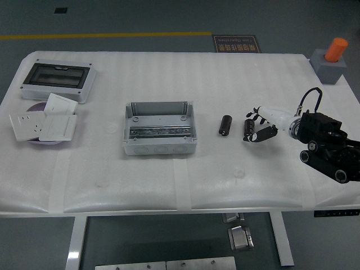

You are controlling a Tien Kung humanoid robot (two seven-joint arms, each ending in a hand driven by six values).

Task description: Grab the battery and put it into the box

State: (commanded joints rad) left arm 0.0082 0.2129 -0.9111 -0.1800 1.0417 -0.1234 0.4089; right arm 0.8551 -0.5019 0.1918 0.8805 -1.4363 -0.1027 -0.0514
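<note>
- small black cylindrical battery [225,125] lies on the white table [169,185], between the open grey plastic box [160,129] and the right hand [262,125]
- right hand just beside the battery, not touching; fingers loosely spread, nothing held
- second dark cylinder [248,127] lies at its fingertips
- box interior shows a metal rail

One view only, from my head, high on my side of the white table [169,191]. I look forward and down across it. The table's near edge runs along the bottom, grey floor [140,17] shows beyond the far edge at the top. The whole tabletop fits in view, so nothing is seen close.
</note>
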